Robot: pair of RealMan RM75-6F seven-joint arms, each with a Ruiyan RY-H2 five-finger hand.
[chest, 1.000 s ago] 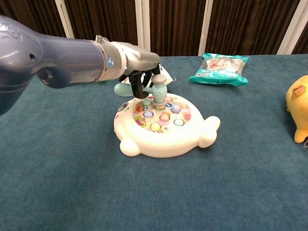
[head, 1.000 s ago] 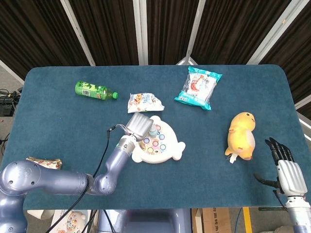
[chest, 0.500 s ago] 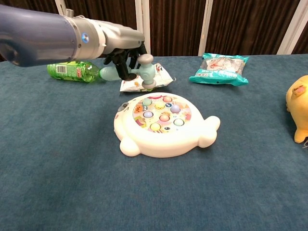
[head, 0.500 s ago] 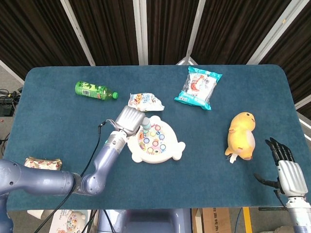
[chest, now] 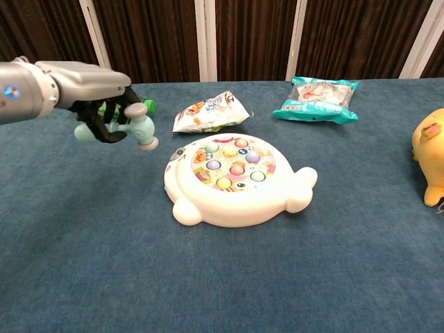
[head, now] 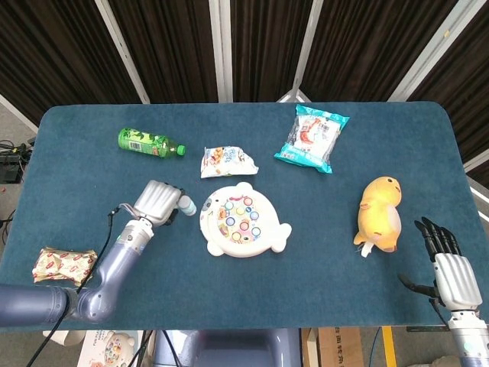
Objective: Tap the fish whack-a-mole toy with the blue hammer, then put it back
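My left hand (chest: 94,104) grips the blue hammer (chest: 135,128) above the table (head: 92,168), at nine o'clock of the fish toy (head: 241,228), so I judge I'm on the put-back step: lower it, then let go.

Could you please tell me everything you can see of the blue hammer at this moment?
The blue hammer is a small toy in pale blue, plastic by its look, with a rounded barrel head and a short handle ending in a knob. The left hand grips it by the handle, fingers curled round it. It is held above the table, handle roughly level, head pointing toward the fish whack-a-mole toy and clear of it, to that toy's left. Only the hand touches it.
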